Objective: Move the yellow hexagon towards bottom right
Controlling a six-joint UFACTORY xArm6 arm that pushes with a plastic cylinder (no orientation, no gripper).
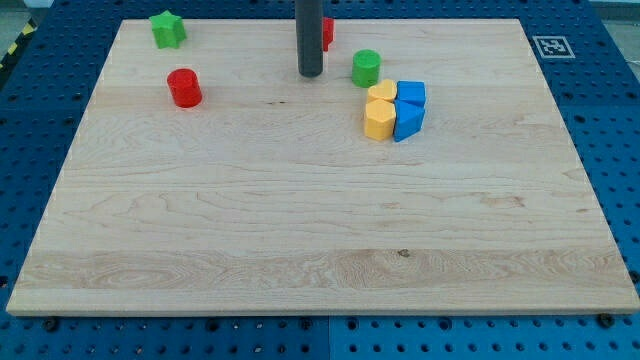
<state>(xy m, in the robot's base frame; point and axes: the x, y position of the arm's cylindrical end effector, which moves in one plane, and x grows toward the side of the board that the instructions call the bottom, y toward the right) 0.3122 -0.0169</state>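
The yellow hexagon (378,120) lies right of the board's centre, toward the view's top. A yellow heart-shaped block (381,94) touches it from above. Two blue blocks sit against their right sides: one (411,93) above and one (408,121) below. My tip (310,73) is the lower end of a dark rod coming down from the view's top. It stands to the left of and a little above the yellow hexagon, apart from it, with bare board between them.
A green cylinder (366,68) stands just above the yellow and blue cluster. A red block (327,33) is partly hidden behind the rod. A red cylinder (184,88) and a green star-shaped block (167,29) lie at the upper left of the wooden board (300,240).
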